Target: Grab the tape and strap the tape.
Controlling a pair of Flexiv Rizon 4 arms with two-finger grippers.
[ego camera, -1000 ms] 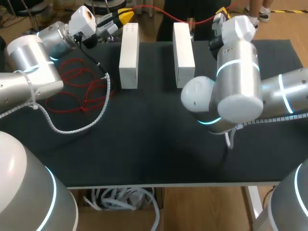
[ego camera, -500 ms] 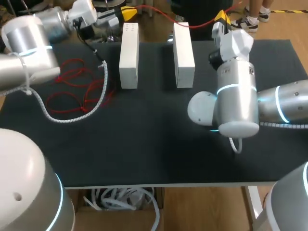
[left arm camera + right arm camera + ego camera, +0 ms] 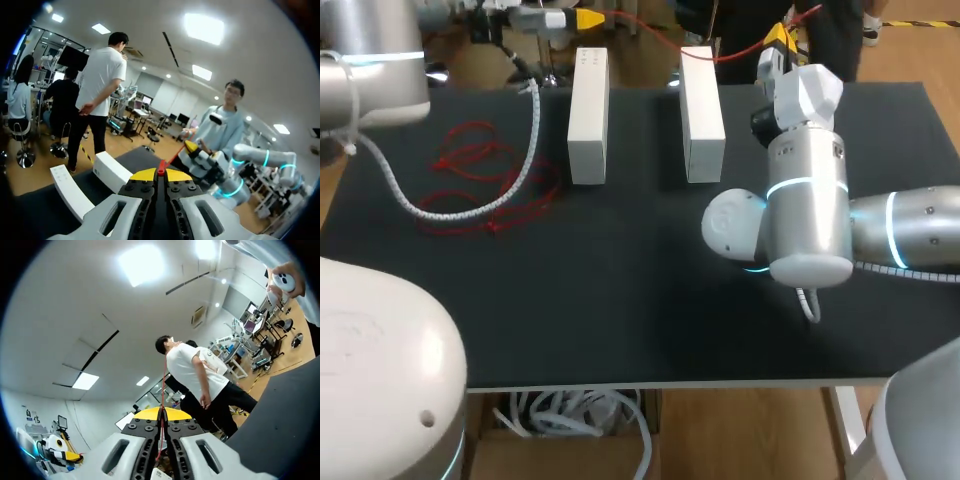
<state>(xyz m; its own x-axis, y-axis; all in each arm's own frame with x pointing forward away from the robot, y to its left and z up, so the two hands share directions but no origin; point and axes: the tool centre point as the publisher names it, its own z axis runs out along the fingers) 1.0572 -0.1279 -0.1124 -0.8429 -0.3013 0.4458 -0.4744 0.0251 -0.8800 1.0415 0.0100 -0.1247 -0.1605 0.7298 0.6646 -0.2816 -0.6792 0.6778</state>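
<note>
Jaws on both arms are clenched on the red tape (image 3: 735, 52): in each wrist view the yellow tips meet with a red strand coming out from between them. That puts the tape in the air, not on the surface (image 3: 620, 300). It hangs in a shallow sag between the left jaws, which are above the far edge towards the far-left corner, and the right jaws, which are above the far edge right of the middle.

The held stretch runs side to side along that far edge. Two white blocks (image 3: 588, 110) stand under and just nearer than it. Their long axes run from the far edge towards the near one, so the tape lies crosswise to both. The sag's lowest part is close to the far end of the right-hand block (image 3: 701, 110), though I cannot tell whether it touches. The right jaws are the nearer to that block.

A loose red coil (image 3: 475, 180) lies on the left part of the surface, and whether it joins the held stretch I cannot tell
</note>
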